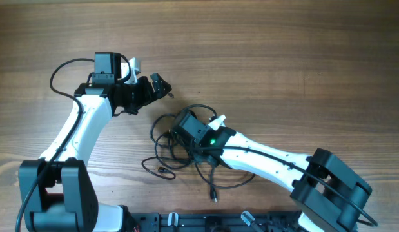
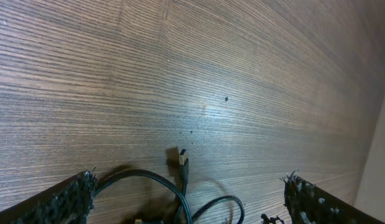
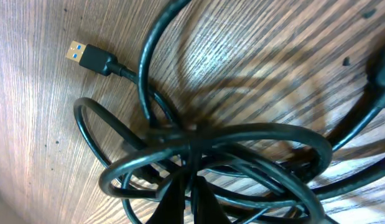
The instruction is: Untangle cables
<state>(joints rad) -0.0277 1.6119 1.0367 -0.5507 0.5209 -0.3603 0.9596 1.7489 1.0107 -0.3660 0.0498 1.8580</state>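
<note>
Now, cables [image 1: 165, 156]: black cords bunched in overlapping loops on the wooden table [image 1: 283, 64], near its front middle, with loose ends trailing toward the front edge.
Right gripper [image 1: 178, 124]: down in the bunch; in the right wrist view its fingers [image 3: 180, 202] are clenched together on strands where several loops cross [image 3: 198, 140].
USB plug [image 3: 86, 56]: blue-tipped, lying flat on the wood just beside the knot, apart from the fingers.
Left gripper [image 1: 154, 90]: jaws spread wide and holding nothing, hovering near the upper left edge of the bunch.
Left wrist view: a cable arc [image 2: 142, 176] and a small plug [image 2: 181, 158] lie on the wood between the open fingertips [image 2: 77, 196], touching neither.
</note>
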